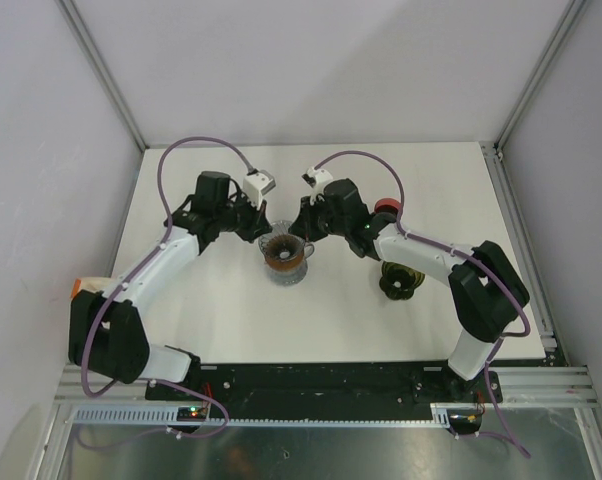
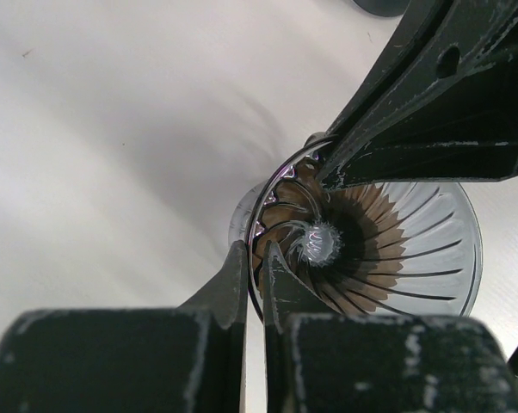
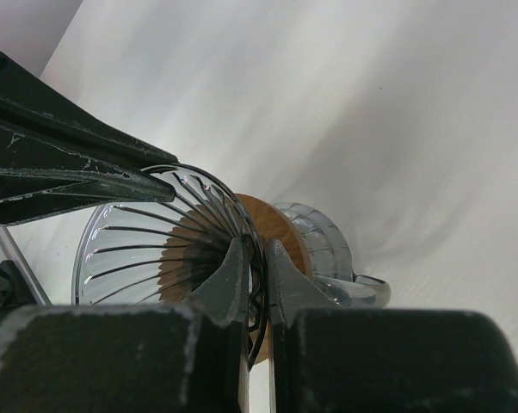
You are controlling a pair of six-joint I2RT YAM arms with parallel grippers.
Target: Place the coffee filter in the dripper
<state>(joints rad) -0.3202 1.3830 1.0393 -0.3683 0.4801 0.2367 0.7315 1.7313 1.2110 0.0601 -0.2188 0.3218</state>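
— Where do we stand with the coffee filter (image 2: 375, 213)?

— We see it as the clear ribbed cone set in the glass dripper (image 1: 284, 258), which stands on the table (image 1: 231, 320) at the centre of the overhead view. So we judge the main part done: the cone is in the dripper.

— And our grippers?

— Both are at the rim. The left gripper (image 2: 256, 258) has its jaws nearly pressed together astride the rim, at the dripper's upper left in the overhead view. The right gripper (image 3: 257, 254) pinches the rim the same way at the upper right.

— What is left, then?

— By our reckoning, we let go on both sides, lift clear, and check that the filter sits evenly in the dripper.
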